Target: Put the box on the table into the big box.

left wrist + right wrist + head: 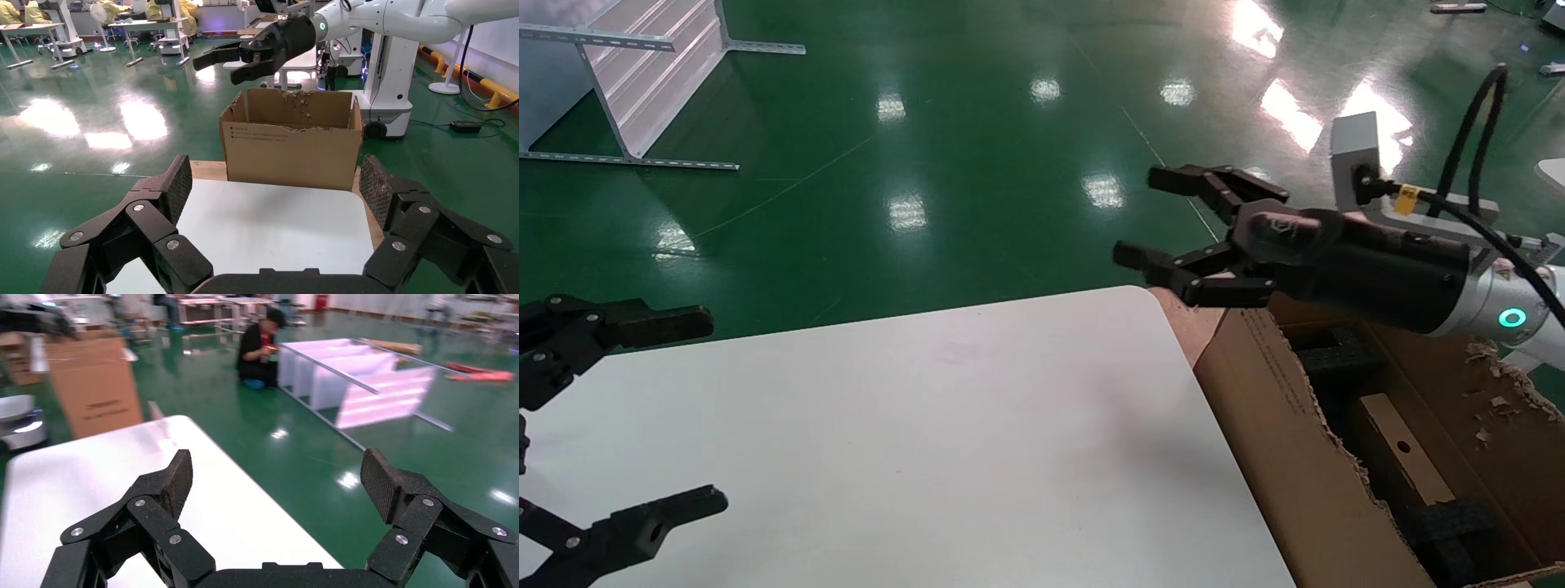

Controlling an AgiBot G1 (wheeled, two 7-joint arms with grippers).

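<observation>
The small brown box (1406,461), with a round hole in its narrow face, lies inside the big box (1279,457) between black foam blocks (1336,347). The big box stands against the right edge of the white table (928,441), its flaps torn; it also shows in the left wrist view (287,153). My right gripper (1144,216) is open and empty in the air above the table's far right corner and the carton's far end. My left gripper (708,408) is open and empty above the table's left side.
A white metal frame (641,73) lies on the green floor at the far left. In the right wrist view a person (260,352) crouches by that frame, and another carton (95,386) stands beyond the table. A white robot base (385,104) stands behind the big box.
</observation>
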